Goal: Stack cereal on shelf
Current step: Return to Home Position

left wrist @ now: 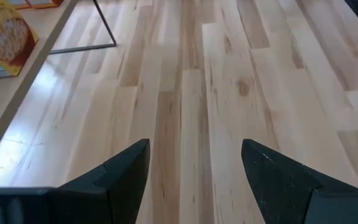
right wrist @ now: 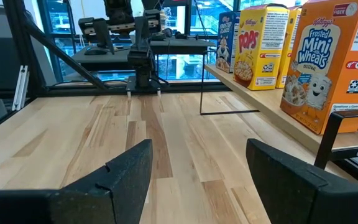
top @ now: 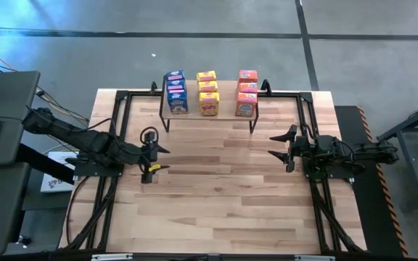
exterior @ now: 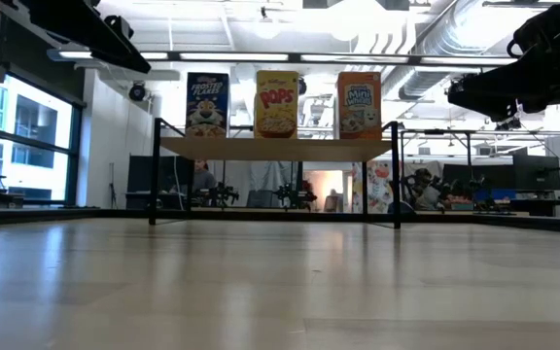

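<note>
Small cereal boxes stand upright in three columns on the shelf (top: pixel 209 111) at the table's far middle: blue (top: pixel 175 91), yellow (top: pixel 207 91) and orange-red (top: pixel 247 92). The low view shows the front box of each column: Frosted Flakes (exterior: pixel 207 102), Pops (exterior: pixel 277 102) and Mini Wheats (exterior: pixel 359 104). My left gripper (top: pixel 165 159) hangs open over bare table at the left, near of the shelf, with nothing between its fingers (left wrist: pixel 123 171). My right gripper (top: pixel 272 146) is open at the right, level, also holding nothing (right wrist: pixel 197 168).
The shelf stands on thin black legs (top: pixel 167 123) on the wooden table (top: pixel 216 196). A black metal frame (top: pixel 118 109) runs along the table's left, right and far sides. The planks between the two grippers and toward the near edge hold nothing.
</note>
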`<state>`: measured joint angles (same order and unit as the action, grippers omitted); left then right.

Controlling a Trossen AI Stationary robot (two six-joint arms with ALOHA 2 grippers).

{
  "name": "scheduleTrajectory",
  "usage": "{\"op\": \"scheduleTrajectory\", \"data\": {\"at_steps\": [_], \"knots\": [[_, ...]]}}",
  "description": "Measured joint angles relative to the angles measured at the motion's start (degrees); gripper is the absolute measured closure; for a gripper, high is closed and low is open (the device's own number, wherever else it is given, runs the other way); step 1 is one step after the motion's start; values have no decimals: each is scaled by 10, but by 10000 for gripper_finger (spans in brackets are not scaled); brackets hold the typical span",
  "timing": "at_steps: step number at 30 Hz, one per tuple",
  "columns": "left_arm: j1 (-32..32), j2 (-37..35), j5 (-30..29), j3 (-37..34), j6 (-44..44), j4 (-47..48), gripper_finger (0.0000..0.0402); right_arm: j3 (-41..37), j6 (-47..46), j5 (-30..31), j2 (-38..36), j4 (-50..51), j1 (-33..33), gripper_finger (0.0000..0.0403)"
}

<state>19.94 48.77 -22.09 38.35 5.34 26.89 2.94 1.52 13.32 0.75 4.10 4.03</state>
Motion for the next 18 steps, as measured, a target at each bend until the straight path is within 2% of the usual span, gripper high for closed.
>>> {"op": "scheduleTrajectory", "data": {"at_steps": [11, 18], "knots": [[0, 0, -2, 0, 44, 2, 156, 0, 0, 0, 0, 0, 0, 151], [0, 0, -11, 0, 39, 3, 156, 0, 0, 0, 0, 0, 0, 151]]}}
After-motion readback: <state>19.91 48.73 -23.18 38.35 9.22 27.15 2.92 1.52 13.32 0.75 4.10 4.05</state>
